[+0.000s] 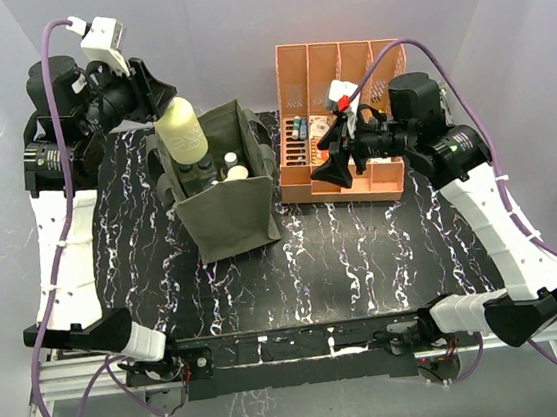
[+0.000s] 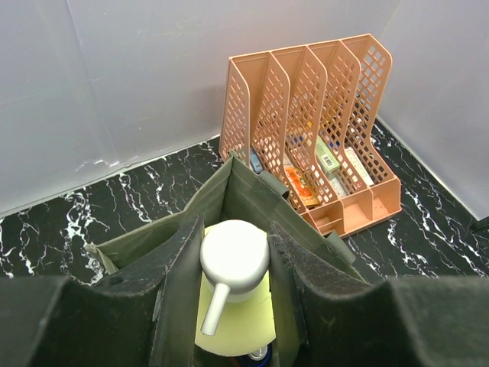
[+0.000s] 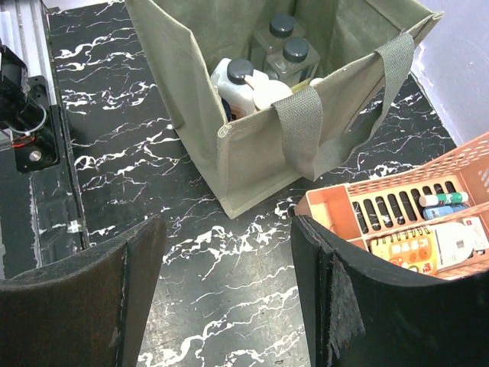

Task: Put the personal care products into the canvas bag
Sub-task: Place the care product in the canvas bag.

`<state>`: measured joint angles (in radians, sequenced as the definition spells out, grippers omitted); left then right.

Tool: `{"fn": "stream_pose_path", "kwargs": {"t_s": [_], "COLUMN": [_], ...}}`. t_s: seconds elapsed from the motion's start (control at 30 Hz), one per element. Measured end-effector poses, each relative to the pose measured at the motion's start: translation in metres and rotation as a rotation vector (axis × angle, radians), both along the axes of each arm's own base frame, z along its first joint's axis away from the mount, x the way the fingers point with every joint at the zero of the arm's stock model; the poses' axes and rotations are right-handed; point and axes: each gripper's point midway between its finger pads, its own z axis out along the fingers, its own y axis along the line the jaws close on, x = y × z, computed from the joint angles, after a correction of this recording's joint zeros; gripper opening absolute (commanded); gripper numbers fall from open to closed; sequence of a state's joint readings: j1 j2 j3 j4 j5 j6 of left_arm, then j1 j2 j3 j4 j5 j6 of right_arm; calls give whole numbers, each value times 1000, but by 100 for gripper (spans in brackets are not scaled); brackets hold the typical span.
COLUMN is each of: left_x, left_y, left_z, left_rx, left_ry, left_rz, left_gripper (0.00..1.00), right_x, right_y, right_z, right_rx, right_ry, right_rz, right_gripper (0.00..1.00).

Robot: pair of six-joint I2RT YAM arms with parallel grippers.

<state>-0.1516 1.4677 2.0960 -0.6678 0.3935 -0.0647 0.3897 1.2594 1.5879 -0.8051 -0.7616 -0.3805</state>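
My left gripper [image 1: 168, 106] is shut on the pale yellow bottle [image 1: 189, 136] and holds it tilted over the open top of the olive-green canvas bag [image 1: 227, 214]. In the left wrist view the fingers [image 2: 179, 267] clamp the bottle's white pump top [image 2: 234, 256], with the bag [image 2: 248, 195] underneath. In the right wrist view the bag [image 3: 252, 149] holds two clear glass dark-capped bottles [image 3: 284, 30], a white grey-capped bottle [image 3: 228, 80] and a beige top [image 3: 271, 93]. My right gripper [image 1: 338, 170] [image 3: 228, 229] is open and empty, high over the organiser.
A peach slotted file organiser [image 1: 338, 71] [image 2: 321, 115] [image 3: 416, 218] stands right of the bag, with small colourful boxes and tubes [image 1: 300, 131] in its slots. The black marbled table [image 1: 345, 261] is walled in white at the back and sides.
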Motion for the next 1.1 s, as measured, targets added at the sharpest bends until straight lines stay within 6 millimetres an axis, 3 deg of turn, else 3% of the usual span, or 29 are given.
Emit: {"fn": "stream_pose_path", "kwargs": {"t_s": [0.3, 0.63, 0.87, 1.1], "left_x": [1, -2, -8, -8], "left_y": [-1, -6, -15, -22], "left_z": [3, 6, 7, -9], "left_rx": [-5, 2, 2, 3], "left_ry": [-15, -37, -43, -9], "left_rz": [-15, -60, -128, -177], "left_gripper": [0, 0, 0, 0], "right_x": [-5, -16, -33, -38], "right_y": [5, 16, 48, 97], "right_z": [4, 28, 44, 21], "right_rx": [7, 47, 80, 30], "right_ry": [-14, -75, -95, -74], "right_rz": [31, 100, 234, 326], "right_gripper": [68, 68, 68, 67]}}
